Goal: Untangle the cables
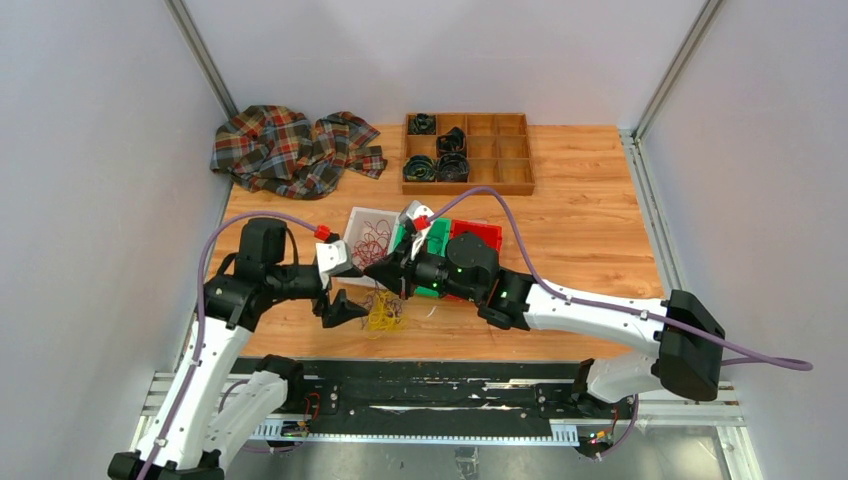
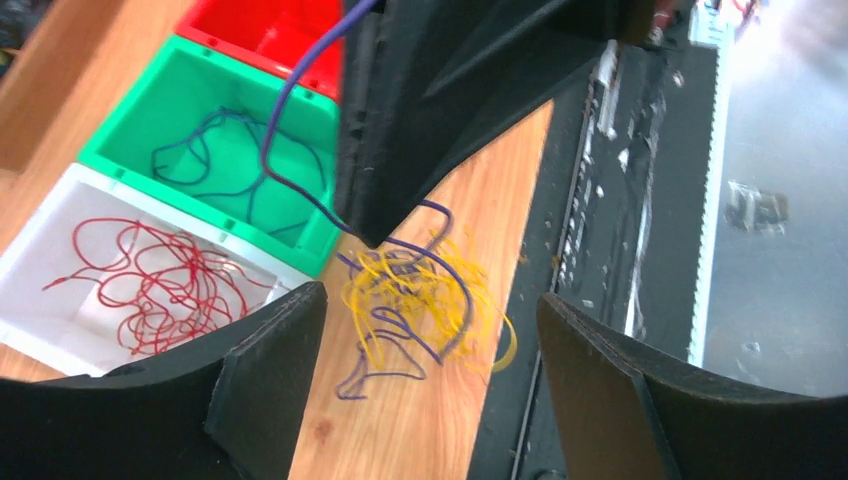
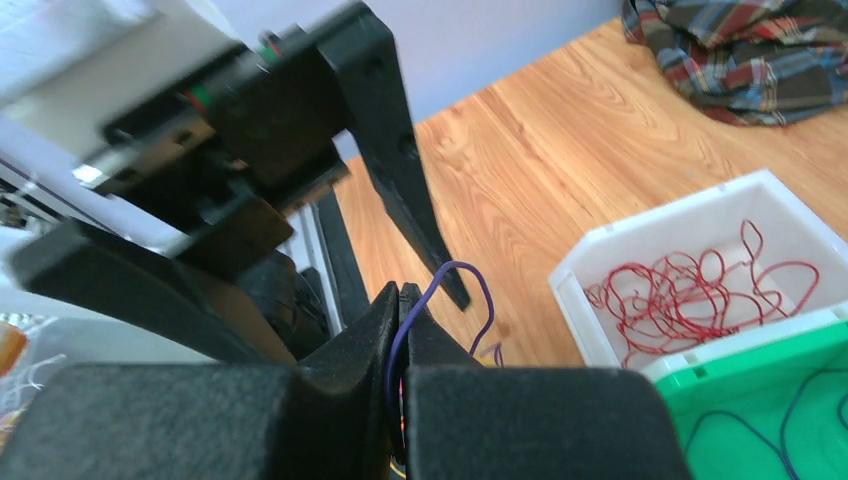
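**At the table (image 1: 590, 240) edge: freeing a purple cable**

From above, our arms are hovering over the cables (image 1: 384, 314). Left wrist: the left tool (image 2: 430, 305) is gaping wide above them. Right wrist: the right tool (image 3: 400, 300) is pinching one purple cable (image 3: 440, 275), needing a slow lift toward the green bin (image 3: 700, 400), we judge.

Red cables (image 2: 150, 285): thin loose loops, lying in the white bin (image 2: 50, 315).
Purple-blue cables (image 2: 215, 165): a few slack curves on the floor of the green bin (image 2: 180, 90).
Yellow cables (image 2: 465, 300): a dense knotted clump on the counter (image 2: 400, 430) near its front edge, beside the green bin, with purple strands wound through it.
Held purple cable (image 3: 392, 360): pinched in the right end effector (image 3: 400, 295), rising from the clump.
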Robot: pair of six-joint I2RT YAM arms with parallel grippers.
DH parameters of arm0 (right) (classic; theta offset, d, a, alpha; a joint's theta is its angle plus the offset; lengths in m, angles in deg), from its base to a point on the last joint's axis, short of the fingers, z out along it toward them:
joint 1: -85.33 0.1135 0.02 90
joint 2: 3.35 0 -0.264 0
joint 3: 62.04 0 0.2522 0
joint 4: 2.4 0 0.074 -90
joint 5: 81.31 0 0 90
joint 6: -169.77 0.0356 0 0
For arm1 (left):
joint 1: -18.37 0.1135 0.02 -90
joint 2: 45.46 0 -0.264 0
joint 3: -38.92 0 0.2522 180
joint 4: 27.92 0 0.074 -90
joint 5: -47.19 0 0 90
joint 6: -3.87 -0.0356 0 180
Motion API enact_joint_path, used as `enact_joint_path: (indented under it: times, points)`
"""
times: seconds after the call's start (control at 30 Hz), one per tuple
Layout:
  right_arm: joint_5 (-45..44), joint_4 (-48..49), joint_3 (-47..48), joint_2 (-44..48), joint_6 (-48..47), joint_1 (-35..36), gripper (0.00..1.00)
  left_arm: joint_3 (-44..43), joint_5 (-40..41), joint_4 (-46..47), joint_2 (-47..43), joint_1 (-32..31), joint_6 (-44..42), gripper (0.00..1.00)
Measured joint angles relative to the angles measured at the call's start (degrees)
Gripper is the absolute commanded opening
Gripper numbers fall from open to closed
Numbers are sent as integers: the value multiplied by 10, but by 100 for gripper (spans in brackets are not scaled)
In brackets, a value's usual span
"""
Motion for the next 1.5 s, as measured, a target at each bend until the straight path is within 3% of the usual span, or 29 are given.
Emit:
enact_joint_path:
  times: [0.17, 0.3, 0.47, 0.5, 0.57, 0.63, 0.73, 0.93, 1.07, 1.3, 1.5]
  points:
    - [14, 24, 15, 6, 23, 0, 1, 57, 5, 137, -32, 0, 120, 72]
    - [25, 38, 35, 6, 35, 0, 1, 84, 4, 256, -33, 0, 231, 53]
    - [36, 54, 41, 8, 46, 0, 1, 90, -10, 323, -15, 0, 310, 22]
    - [36, 55, 41, 8, 47, 0, 3, 90, -14, 329, -12, 0, 318, 14]
    - [42, 58, 41, 9, 50, 0, 22, 90, -18, 340, -11, 0, 337, 1]
    - [52, 55, 41, 11, 54, 0, 38, 89, -22, 348, -11, 0, 348, 1]
    - [57, 51, 27, 33, 54, 0, 47, 80, -25, 343, -11, 0, 350, 1]
    - [24, 20, -59, 140, 35, 0, 49, 37, -35, 309, -10, 0, 325, 1]
    - [-6, -14, -78, 160, 18, 0, 52, -9, -36, 282, 0, 0, 302, 1]
    - [-30, -39, -77, 129, -5, -8, 62, -174, -26, 228, 63, -1, 229, 1]
    - [-22, 5, -69, 29, -12, -14, 69, -287, -19, 211, 102, -1, 211, 1]
